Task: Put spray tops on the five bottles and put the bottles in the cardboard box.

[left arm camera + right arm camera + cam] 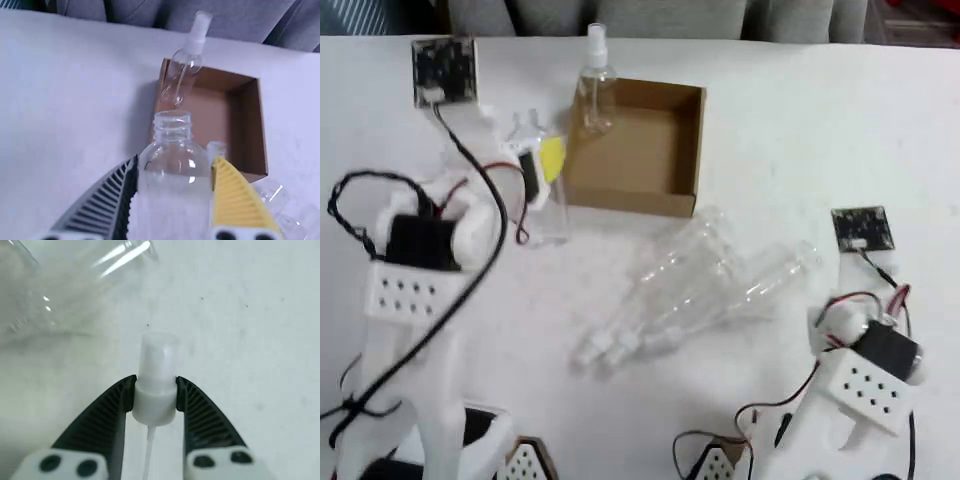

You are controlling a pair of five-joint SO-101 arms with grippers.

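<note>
Left arm: the left end effector (172,167) is closed around a clear bottle (172,150) with an open neck and no top fitted. One dark ribbed finger and one yellow finger press on opposite sides of the bottle's body. In the high view this bottle (550,210) sits just beside the near left corner of the cardboard box (635,195).

Centre: the box rests open on the white tabletop (800,120). One bottle with a spray top fitted (594,90) is inside it, leaning at the far left corner.

Right of centre: a cluster of clear bottles (705,275) lies on its side on the tabletop, just in front of the box. The exact count cannot be told.

Right arm: the right end effector (156,390) grips a white spray top (156,380) by its collar, with the thin tube trailing back between the fingers.
</note>
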